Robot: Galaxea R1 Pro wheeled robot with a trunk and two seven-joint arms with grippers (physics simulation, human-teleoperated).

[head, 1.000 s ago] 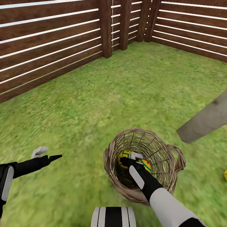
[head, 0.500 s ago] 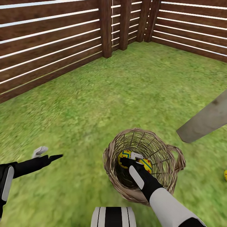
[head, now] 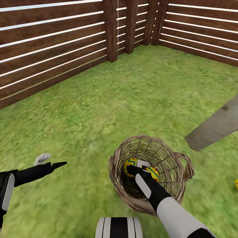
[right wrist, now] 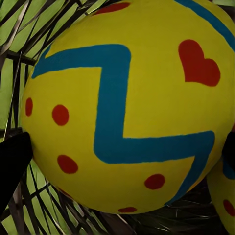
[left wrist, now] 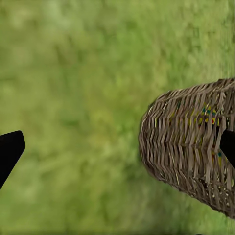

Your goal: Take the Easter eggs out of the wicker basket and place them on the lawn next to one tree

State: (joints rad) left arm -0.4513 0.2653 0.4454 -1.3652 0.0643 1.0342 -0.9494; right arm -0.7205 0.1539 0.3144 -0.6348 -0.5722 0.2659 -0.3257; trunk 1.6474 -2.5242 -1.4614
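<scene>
A: Where the right arm reaches down into the wicker basket [head: 150, 172], what does the right gripper [head: 140, 168] have?

B: An Easter egg [right wrist: 127, 105]. In the right wrist view it sits between the two dark fingertips [right wrist: 12, 164], which touch it on either side, so the jaws are closed on it. It is bright yellow, with a broad blue zigzag band, red dots and one red heart.

A: And the others?

B: The head view shows a second egg [head: 130, 164] inside the basket, just beside the gripper. A third egg [head: 236, 183] lies on the lawn [head: 132, 99] at the right edge, near the grey-beige tree trunk [head: 215, 127].

A: The basket itself?

B: Brown, loosely woven, upright on the grass, with a loop handle at its right rim. Yellow shows through the weave.

A: The left gripper [head: 51, 161]?

B: It hovers over grass, well apart from the basket, jaws spread with nothing between them. A slatted wooden fence [head: 53, 49] stands behind.
</scene>
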